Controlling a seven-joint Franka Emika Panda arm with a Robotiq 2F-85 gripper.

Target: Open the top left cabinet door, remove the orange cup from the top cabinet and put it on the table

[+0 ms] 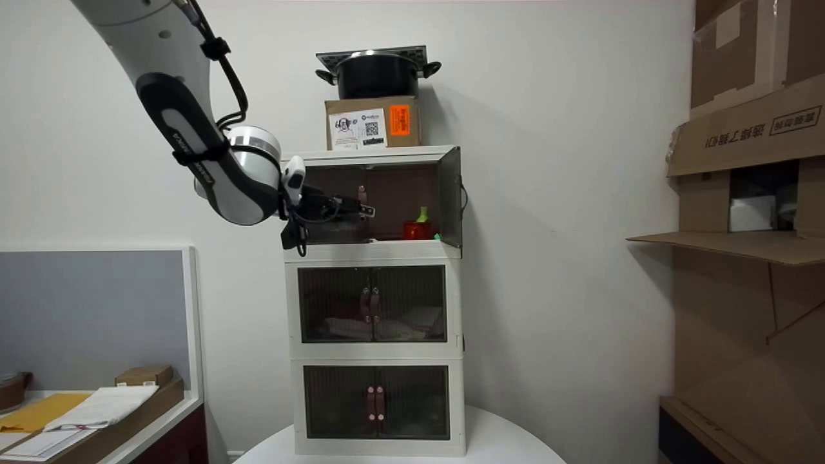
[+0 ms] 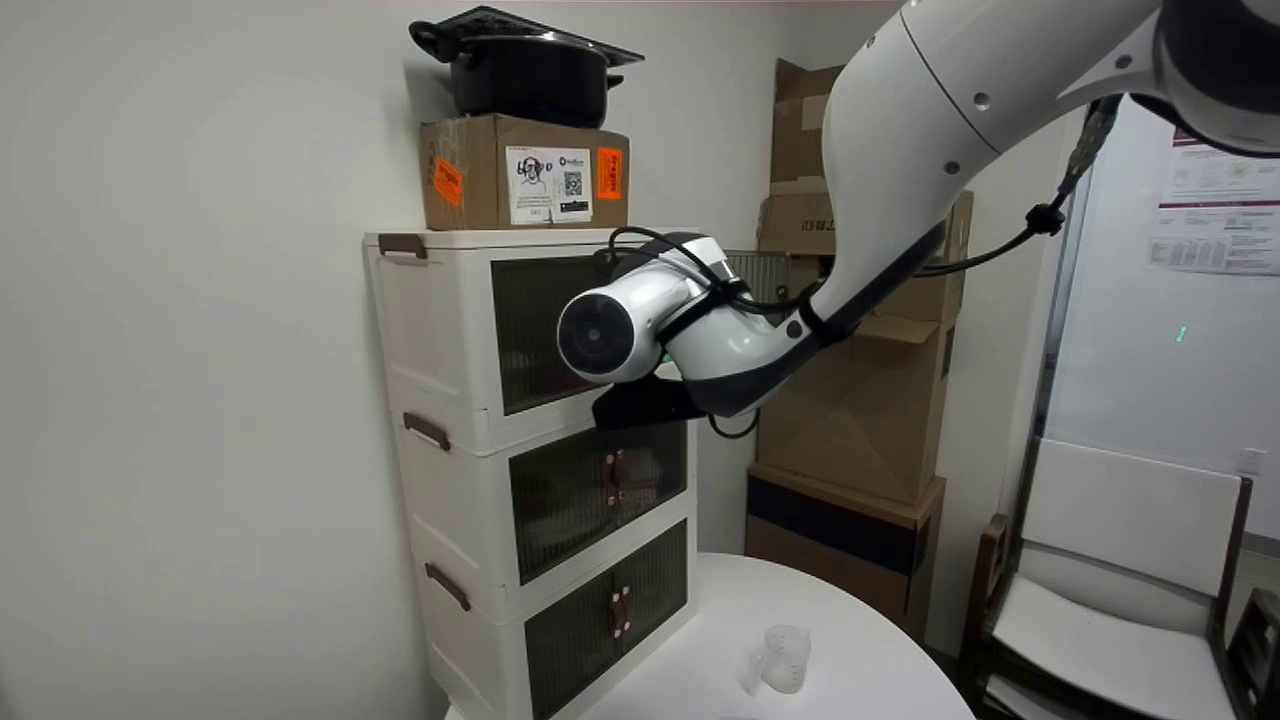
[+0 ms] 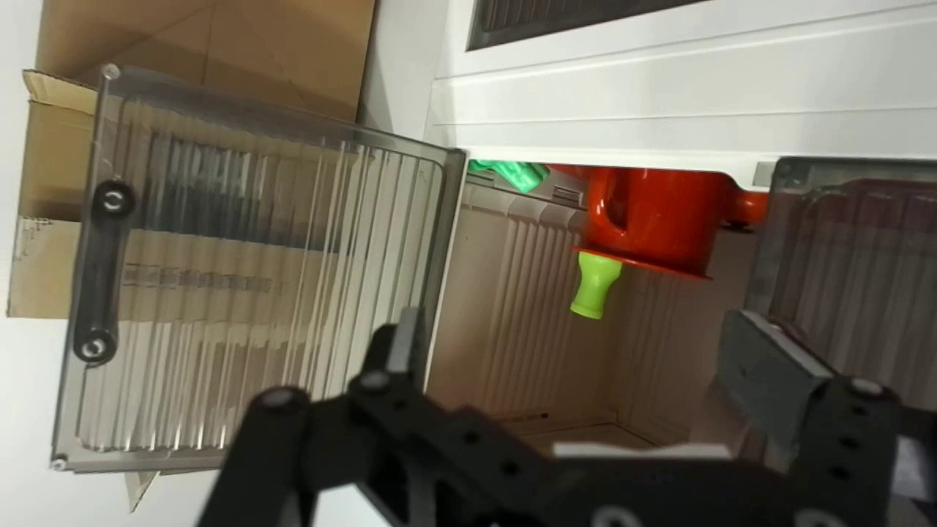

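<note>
The top left cabinet door (image 1: pixel 329 183), a smoky translucent panel, looks closed on the top cabinet (image 1: pixel 380 154). Its matching right-hand panel is swung outward. My gripper (image 1: pixel 367 211) is in front of the cabinet, near that left door's inner edge and handle (image 1: pixel 362 193). In the wrist view the gripper (image 3: pixel 589 359) is open with nothing between its fingers; the right finger (image 3: pixel 776 373) partly covers the door's handle. Deeper inside, the red-orange cup (image 3: pixel 655 219) stands upright, with a lime-green piece (image 3: pixel 596 285) sticking up above its rim. The round white table (image 2: pixel 850 610) supports the stack.
The right-hand door (image 1: pixel 450 196) juts forward beside the opening. A green object (image 3: pixel 520 174) lies near the cup. A clear measuring cup (image 2: pixel 786 658) stands on the table. On top of the stack are a cardboard box (image 1: pixel 374 122) and a black pot (image 1: pixel 378 76).
</note>
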